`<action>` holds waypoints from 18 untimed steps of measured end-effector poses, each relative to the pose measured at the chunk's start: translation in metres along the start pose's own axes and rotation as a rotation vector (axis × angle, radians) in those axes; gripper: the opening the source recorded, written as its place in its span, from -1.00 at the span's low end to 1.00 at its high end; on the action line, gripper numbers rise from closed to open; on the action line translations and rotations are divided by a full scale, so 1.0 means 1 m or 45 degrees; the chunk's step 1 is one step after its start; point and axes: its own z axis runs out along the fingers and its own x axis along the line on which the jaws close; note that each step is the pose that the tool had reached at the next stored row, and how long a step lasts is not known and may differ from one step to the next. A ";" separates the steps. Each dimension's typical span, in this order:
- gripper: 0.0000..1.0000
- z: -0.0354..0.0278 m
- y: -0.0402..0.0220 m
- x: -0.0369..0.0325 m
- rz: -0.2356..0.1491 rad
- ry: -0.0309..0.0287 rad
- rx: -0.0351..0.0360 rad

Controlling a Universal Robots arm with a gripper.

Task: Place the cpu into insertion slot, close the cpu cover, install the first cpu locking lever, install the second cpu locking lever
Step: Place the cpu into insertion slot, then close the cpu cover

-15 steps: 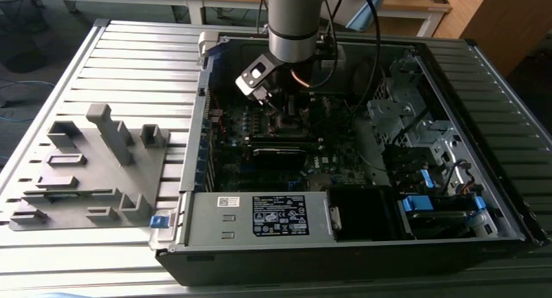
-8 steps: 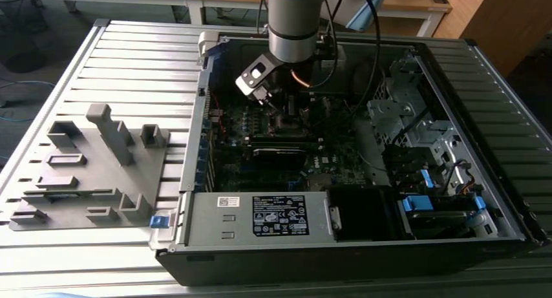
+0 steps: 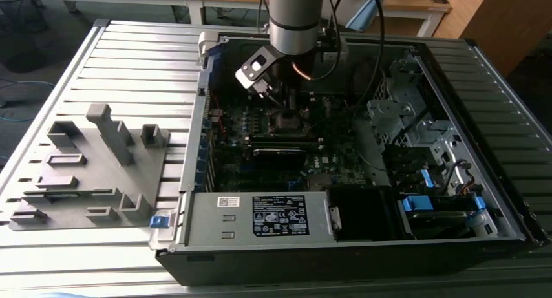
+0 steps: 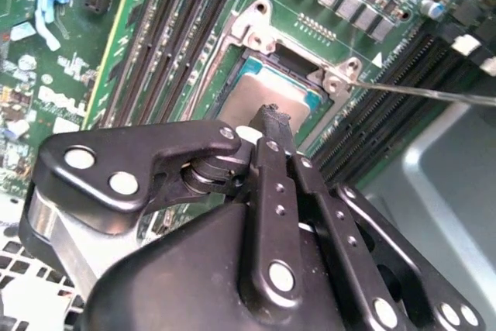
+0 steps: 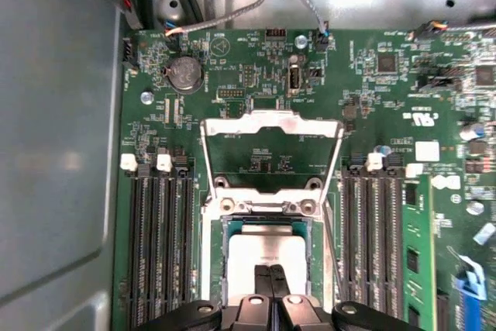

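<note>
A grey slatted metal table (image 3: 129, 59) carries an open computer case (image 3: 345, 259) lying on its side, with a grey plastic fixture (image 3: 95, 169) parked beside it toward the exterior view's left. The arm (image 3: 298, 20) reaches straight down into the case, over the dark green motherboard. So here's the state of things: the cpu (image 5: 260, 249) sits flat in the insertion slot (image 5: 219, 269), silver face up, between the two banks of long black memory slots (image 5: 159, 246). The gripper (image 5: 270, 270) is right over it, its two black fingers (image 4: 271, 184) pressed together with nothing held between them; in the second wrist view the tips look to be touching the chip's face or just above it, hard to call which. The cpu cover (image 5: 271, 122) is flipped open, swung back off the socket toward the coin battery (image 5: 184, 73). A thin metal locking lever (image 4: 434, 93) sticks out sideways beside the socket, not latched down.
</note>
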 end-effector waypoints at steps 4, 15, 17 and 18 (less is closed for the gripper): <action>-0.79 -0.0057 0.0004 0.0002 0.000 0.0000 0.0001; -0.79 -0.0057 0.0018 0.0001 0.000 -0.0002 0.0002; -0.79 -0.0055 0.0050 0.0002 0.000 -0.0002 0.0002; -0.79 -0.0055 0.0050 0.0002 0.000 -0.0002 0.0002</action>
